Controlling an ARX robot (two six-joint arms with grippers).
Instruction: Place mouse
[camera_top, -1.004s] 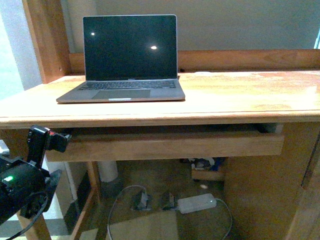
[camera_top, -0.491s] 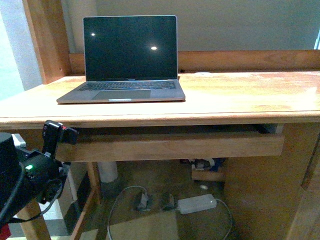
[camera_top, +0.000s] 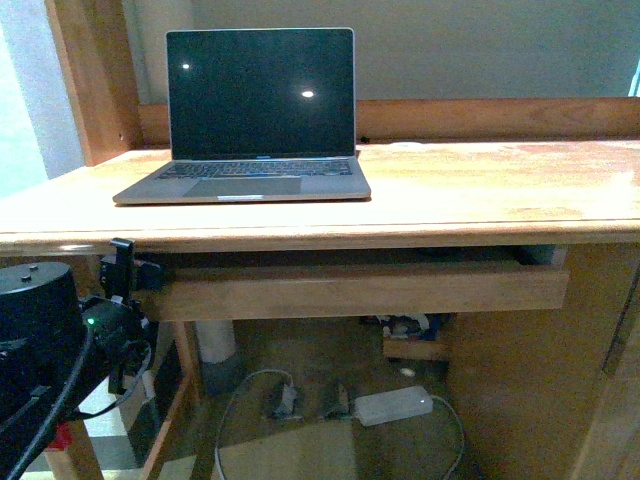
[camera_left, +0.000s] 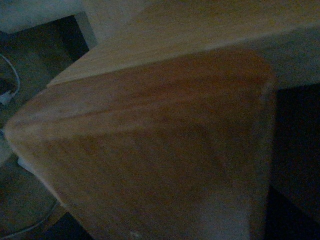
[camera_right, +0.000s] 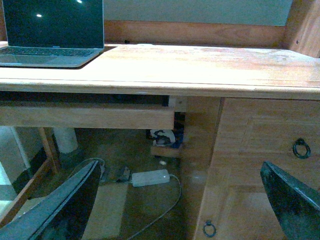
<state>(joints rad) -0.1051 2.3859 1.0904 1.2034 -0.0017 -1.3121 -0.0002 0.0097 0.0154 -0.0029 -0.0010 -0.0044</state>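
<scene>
No black mouse shows in any view; it is hidden or out of sight. My left gripper (camera_top: 124, 268) is open, low at the left, right against the left end of the pull-out tray (camera_top: 350, 290) under the desk top. The left wrist view shows mostly the tray's wood (camera_left: 150, 150) very close up, and the dark fingers at the bottom corners. My right gripper (camera_right: 180, 205) is open and empty, held in front of the desk and facing the gap under it. Its fingers (camera_right: 65, 210) frame the view. It does not show in the front view.
An open grey laptop (camera_top: 255, 120) with a dark screen stands at the desk's back left. The desk top (camera_top: 480, 190) stretches bare to its right. A white power adapter (camera_top: 393, 406) with a cable lies on the floor below. A cabinet door with ring handles (camera_right: 301, 148) is on the right.
My left arm has risen and moved right, bringing its gripper up to the left end of the pull-out tray. Nothing else has moved.
</scene>
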